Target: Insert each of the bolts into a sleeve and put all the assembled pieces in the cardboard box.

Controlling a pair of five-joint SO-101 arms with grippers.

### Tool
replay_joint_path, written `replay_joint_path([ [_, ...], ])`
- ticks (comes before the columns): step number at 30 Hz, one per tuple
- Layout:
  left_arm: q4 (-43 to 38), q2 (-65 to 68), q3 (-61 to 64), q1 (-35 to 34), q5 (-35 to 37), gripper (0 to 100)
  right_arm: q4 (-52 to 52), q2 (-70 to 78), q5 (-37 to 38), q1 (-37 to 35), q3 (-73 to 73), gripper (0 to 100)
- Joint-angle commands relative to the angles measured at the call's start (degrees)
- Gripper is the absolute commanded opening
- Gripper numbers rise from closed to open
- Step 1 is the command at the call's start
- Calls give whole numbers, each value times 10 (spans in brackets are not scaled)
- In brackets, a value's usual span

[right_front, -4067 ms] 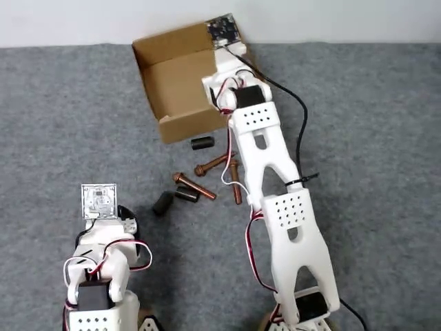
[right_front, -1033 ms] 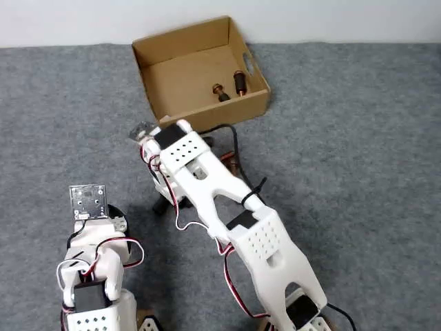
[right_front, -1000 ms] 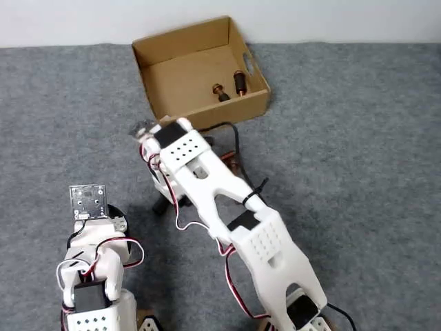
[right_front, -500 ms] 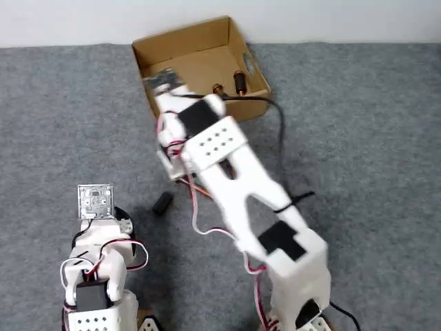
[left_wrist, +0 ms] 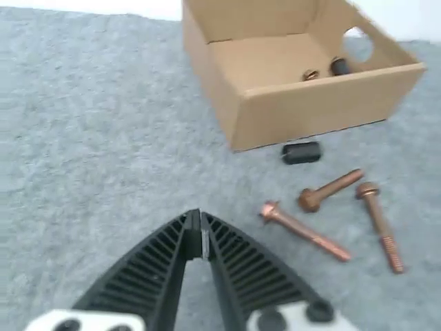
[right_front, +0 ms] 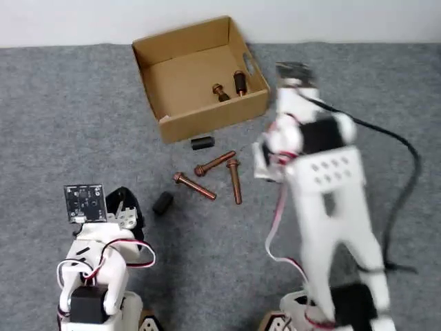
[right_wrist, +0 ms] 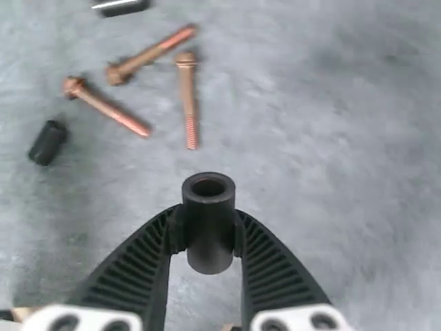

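My right gripper [right_wrist: 207, 222] is shut on a black sleeve [right_wrist: 209, 219], held upright with its bore showing, above bare carpet to the right of the bolts. Three copper bolts [right_front: 213, 163] [right_front: 235, 181] [right_front: 194, 186] lie loose in front of the cardboard box [right_front: 215, 120]. One black sleeve [right_front: 202, 143] lies by the box's front wall, another [right_front: 162, 203] left of the bolts. Two bolts, each in a sleeve [right_front: 229, 86], rest inside the box. My left gripper [left_wrist: 200, 231] is shut with nothing in it, low at the near left [right_front: 128, 208].
Grey carpet covers the table. A white wall runs behind the box. The right arm [right_front: 324, 186] stands over the carpet right of the bolts, with its cable [right_front: 406, 172] trailing to the right. Open carpet lies left of the box.
The right arm has swung from over the bolts and box to the right, carrying a black sleeve. The sleeve that lay beside the bolts is gone. The left arm shifted slightly.
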Motion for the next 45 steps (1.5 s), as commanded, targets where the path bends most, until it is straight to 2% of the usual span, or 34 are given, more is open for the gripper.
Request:
replay_joint_path([
  [1,4,-3,-34,11,18,6,22,-111,-4,58,61,8],
  [6,10,50,-72,11,19,6,22,-252,-4,116,157,8],
  [12,12,253,-201,18,50,6,7,-398,-4,175,287,8],
  [18,48,466,-342,75,124,6,-49,-541,-1,241,418,8],
  [26,47,683,-449,87,232,6,-86,-716,-1,247,528,8],
  [32,48,809,-503,87,266,9,-99,-771,-1,246,552,8],
  [35,48,863,-535,89,273,58,-99,-771,-1,247,553,8],
  [38,53,916,-572,108,274,113,-100,-771,-4,247,553,8],
  [45,76,1030,-662,148,305,116,-100,-771,-4,247,553,8],
])
